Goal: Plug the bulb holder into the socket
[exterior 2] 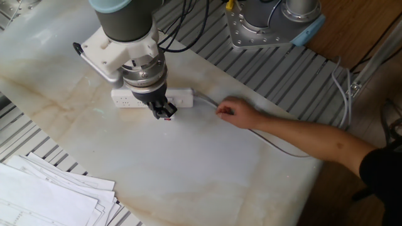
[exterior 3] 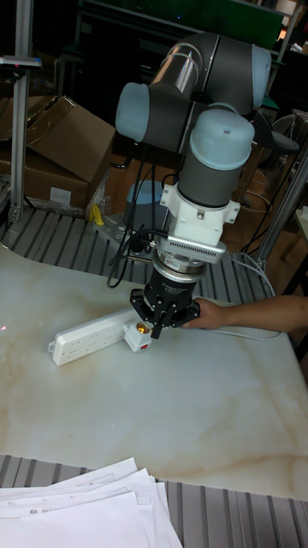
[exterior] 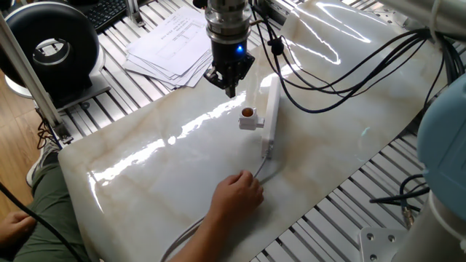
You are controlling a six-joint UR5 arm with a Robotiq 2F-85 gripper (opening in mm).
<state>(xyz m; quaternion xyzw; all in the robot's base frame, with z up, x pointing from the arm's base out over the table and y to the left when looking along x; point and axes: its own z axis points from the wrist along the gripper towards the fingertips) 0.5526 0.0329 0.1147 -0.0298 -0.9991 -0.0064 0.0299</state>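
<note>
The small white plastic bulb holder (exterior: 250,119) touches the long socket (exterior: 272,116) on glossy marble. The black gripper (exterior: 230,85) hovers empty and clenched

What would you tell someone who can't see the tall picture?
A big grey robot arm hangs its gripper just above a small white bulb holder, which sits against a long white socket strip on a marble table. A person's hand rests on the table behind the gripper, and papers lie at the front edge.
</note>
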